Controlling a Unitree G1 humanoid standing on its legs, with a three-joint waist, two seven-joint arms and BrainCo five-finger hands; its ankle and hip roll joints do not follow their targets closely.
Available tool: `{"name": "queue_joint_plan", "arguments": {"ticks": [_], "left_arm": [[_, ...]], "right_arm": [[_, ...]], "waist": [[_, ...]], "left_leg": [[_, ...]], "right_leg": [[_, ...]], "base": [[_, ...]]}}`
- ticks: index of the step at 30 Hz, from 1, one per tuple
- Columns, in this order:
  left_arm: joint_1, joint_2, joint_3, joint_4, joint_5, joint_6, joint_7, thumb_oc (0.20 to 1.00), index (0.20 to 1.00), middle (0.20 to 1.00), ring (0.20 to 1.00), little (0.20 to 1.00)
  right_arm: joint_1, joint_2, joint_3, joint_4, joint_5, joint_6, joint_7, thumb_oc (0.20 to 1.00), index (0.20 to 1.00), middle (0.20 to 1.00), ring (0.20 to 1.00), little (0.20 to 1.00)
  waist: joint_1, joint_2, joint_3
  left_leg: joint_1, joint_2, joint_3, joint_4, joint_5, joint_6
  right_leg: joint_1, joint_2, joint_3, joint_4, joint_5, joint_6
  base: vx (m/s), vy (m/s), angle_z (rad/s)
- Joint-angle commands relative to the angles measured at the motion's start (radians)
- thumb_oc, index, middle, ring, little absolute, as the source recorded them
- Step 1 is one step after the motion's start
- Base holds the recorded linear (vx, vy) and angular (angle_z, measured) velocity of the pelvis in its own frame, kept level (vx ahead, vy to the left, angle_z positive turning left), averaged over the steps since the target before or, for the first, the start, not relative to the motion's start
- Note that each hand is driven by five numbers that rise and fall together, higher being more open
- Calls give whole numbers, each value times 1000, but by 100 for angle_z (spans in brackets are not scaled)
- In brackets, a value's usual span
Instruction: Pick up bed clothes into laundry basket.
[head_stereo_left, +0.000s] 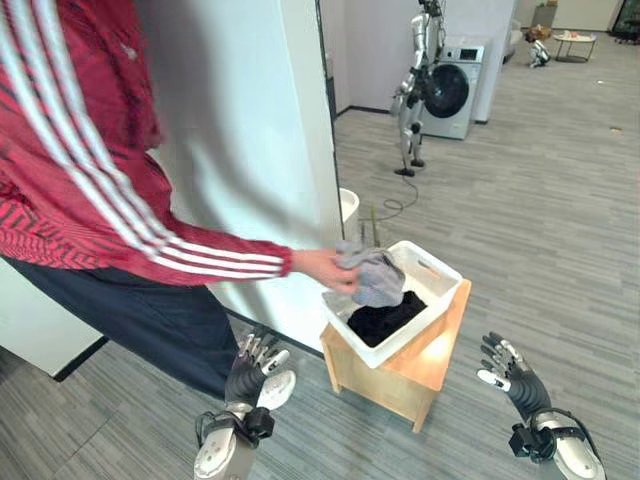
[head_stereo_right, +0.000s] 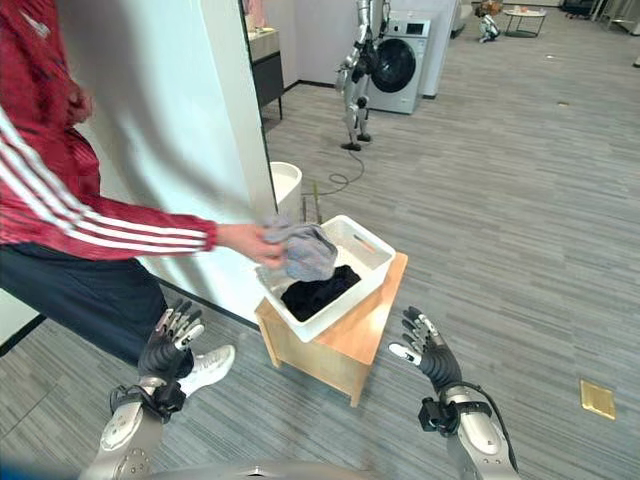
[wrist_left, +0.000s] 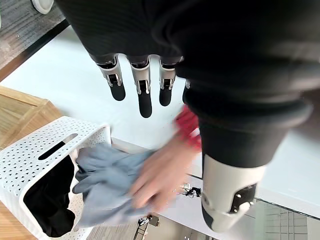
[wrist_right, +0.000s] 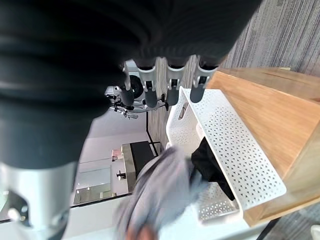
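Observation:
A white perforated laundry basket (head_stereo_left: 438, 272) stands on a low wooden stool (head_stereo_left: 440, 352), with a dark garment (head_stereo_left: 385, 322) inside it. A person in a red striped jacket (head_stereo_left: 90, 190) holds a grey garment (head_stereo_left: 375, 275) over the basket's far-left rim with one hand (head_stereo_left: 322, 268). My left hand (head_stereo_left: 256, 366) hovers open, low at the left of the stool, empty. My right hand (head_stereo_left: 506, 368) is open and empty, low at the right of the stool. The left wrist view shows the grey garment (wrist_left: 105, 177) and the basket (wrist_left: 30, 155) past my straight fingers (wrist_left: 144, 97).
A white wall or cabinet (head_stereo_left: 250, 130) rises just behind the basket. A small white bin (head_stereo_left: 348, 212) stands by its corner. Far back stand another robot (head_stereo_left: 418, 85) and a washing machine (head_stereo_left: 455, 90). Grey plank floor (head_stereo_left: 540, 220) spreads to the right.

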Motion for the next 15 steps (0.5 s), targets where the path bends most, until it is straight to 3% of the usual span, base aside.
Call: {"name": "queue_joint_plan", "arguments": {"ticks": [1,15], "left_arm": [[-69,53,4,12,33,-34,7,1000,1000,1000,1000,1000],[-74,52,29,18,29,-44,28,1000,1000,1000,1000,1000]], "right_arm": [[-95,-22,25,-8,4,-32,-3,1000,1000,1000,1000,1000],[-107,-15,40,2,2,-30,-5,1000,1000,1000,1000,1000]], "waist": [[-9,-32,7],[0,-36,8]], "left_leg": [[31,47,13,12,-7,-31],[25,39,7,12,-13,-25]], "right_leg": [[-53,-41,-8,107,-5,14],[-57,-48,-4,103,0,18]], "base": [[0,0,0],[4,3,-1]]}}
